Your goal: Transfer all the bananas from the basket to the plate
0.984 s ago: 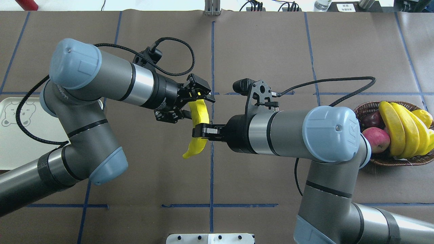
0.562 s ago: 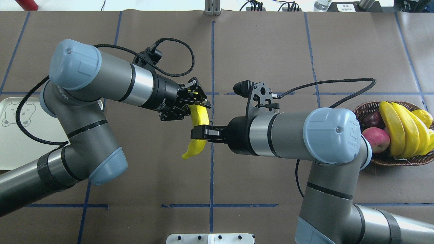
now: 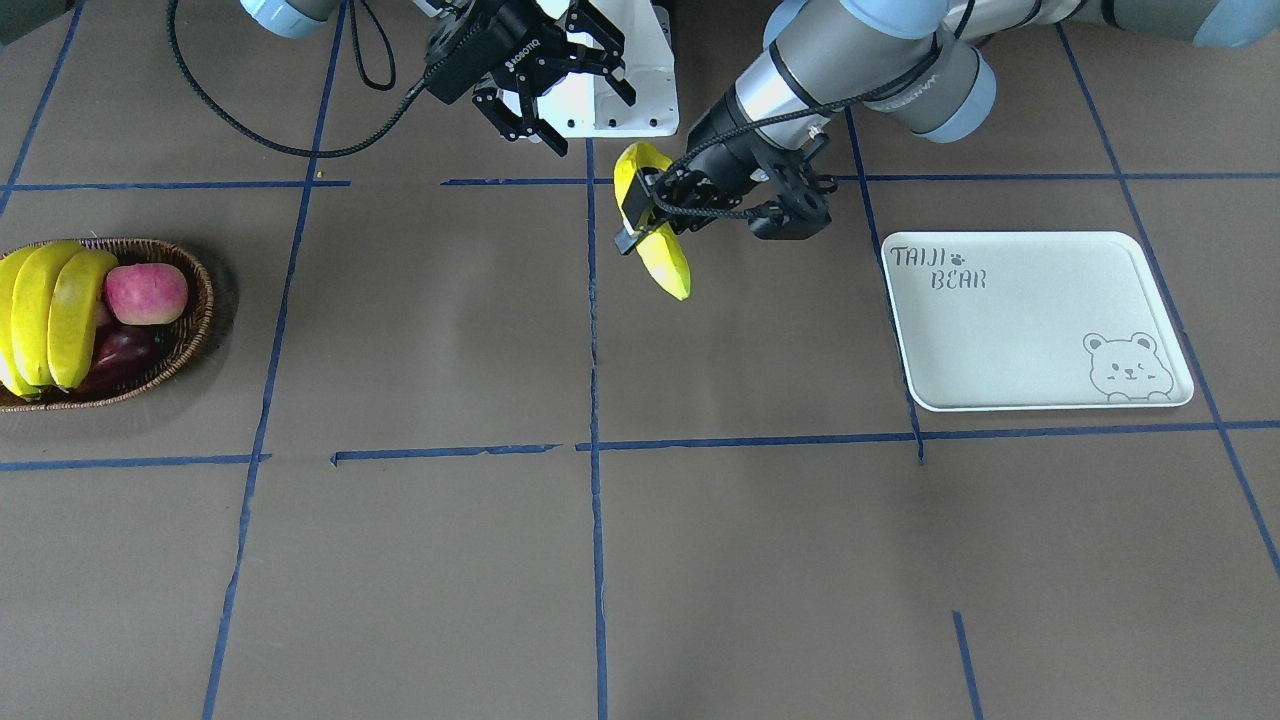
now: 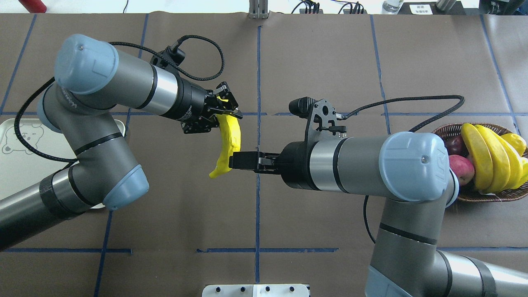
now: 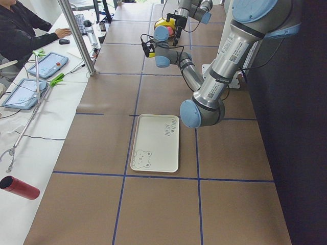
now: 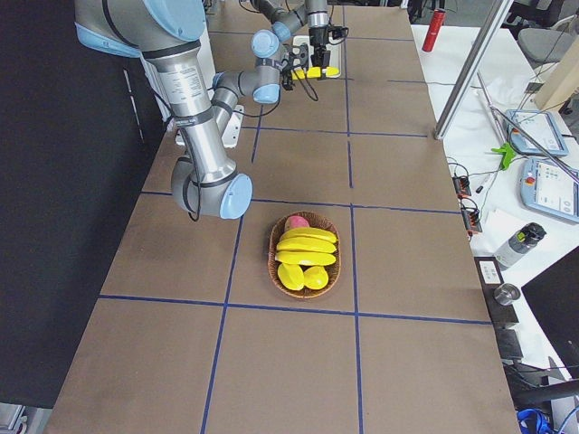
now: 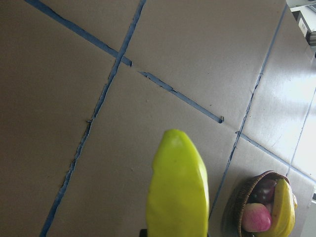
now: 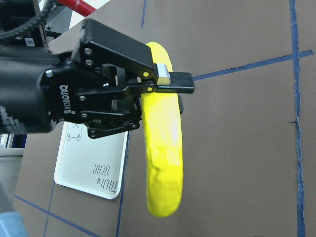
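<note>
So far, plate (image 4: 20,175): it lay at the left end of your bench, bare wherever the left arm did not hide it. You had no banana on it yet.
Left gripper (image 4: 227,112): it was clamped on the upper end of one banana, up over mid-bench and well apart from the plate.
Held banana (image 4: 231,138): it hung curved below that gripper, clear of the bench, with its lower end free.
Right gripper (image 4: 233,160): it sat just beside the banana's lower half in the overhead view. The front-facing view showed its jaws spread apart and holding nothing, so your left arm alone carried the fruit.
Basket (image 4: 482,197): it stood at the right end, well apart from both grippers. At least three bananas (image 4: 486,159) lay side by side in it, next to a pink-red apple (image 4: 462,170) and a darker fruit (image 4: 453,144).
Done, as I judged it: one banana was out of the basket and in the plate-side gripper, and none was delivered.
Left for you: carry this one across and set it on the plate. Then fetch every banana that waited in the basket and leave the other fruit there.
</note>
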